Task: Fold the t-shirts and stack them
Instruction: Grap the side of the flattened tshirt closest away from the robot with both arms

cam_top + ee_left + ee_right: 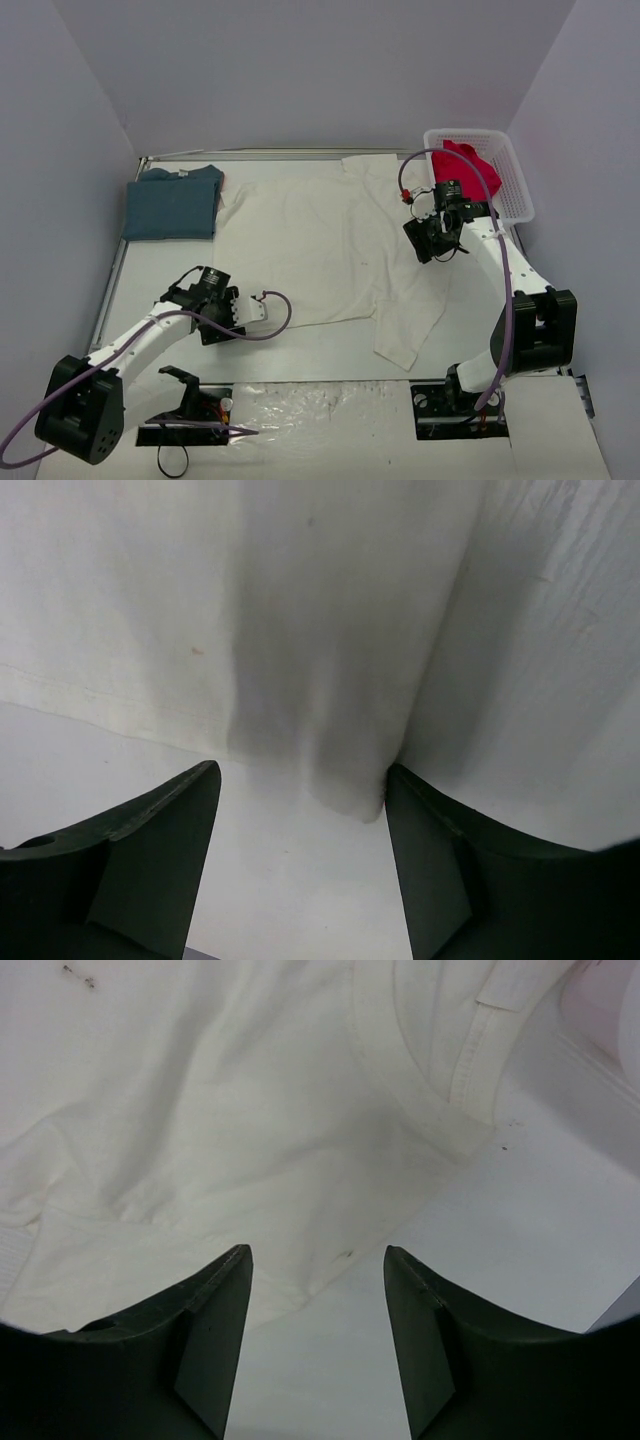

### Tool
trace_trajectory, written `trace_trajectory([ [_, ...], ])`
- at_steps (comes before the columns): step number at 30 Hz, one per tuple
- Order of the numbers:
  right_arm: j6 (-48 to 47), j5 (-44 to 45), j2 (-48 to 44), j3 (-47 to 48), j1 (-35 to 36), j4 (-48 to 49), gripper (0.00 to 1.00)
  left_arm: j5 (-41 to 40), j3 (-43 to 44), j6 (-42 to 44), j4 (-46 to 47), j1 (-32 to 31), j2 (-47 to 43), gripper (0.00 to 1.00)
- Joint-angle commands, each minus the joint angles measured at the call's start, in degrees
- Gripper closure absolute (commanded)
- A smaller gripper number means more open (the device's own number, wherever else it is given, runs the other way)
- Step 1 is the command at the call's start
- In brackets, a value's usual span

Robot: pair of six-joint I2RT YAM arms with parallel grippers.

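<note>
Cream t-shirt point(320, 240) flat; left end effector point(300, 775), right end effector point(316, 1255) spread over its edges

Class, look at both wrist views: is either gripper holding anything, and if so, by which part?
Nothing is held. The left gripper and the right gripper both stand open by the cream-white t-shirt, with the shirt's edge loose between the left one's fingers.

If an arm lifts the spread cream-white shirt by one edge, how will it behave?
Probably floppy: the cream-white shirt lies flat with soft wrinkles, one sleeve trailing loose. Likely light, since it looks like thin cloth. Pushed, it would probably bunch rather than slide; its hem lies rippled.
</note>
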Motion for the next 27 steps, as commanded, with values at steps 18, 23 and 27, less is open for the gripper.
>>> trace_trajectory([
  [18, -9.0, -2.8, 0.6, 3.0, 3.9, -13.8, 0.57, -0.2, 11.1, -7.4, 5.1, 3.1, 13.0, 0.98],
  [23, -13.7, -5.3, 1.4, 2.2, 8.1, -22.9, 0.70, -2.7, 20.3, -14.4, 7.4, 12.1, 20.3, 0.98],
  [27, -16.6, -6.4, 2.2, 0.4, 12.3, -26.7, 0.73, -6.5, 27.6, -20.3, 9.0, 15.3, 24.5, 0.98],
])
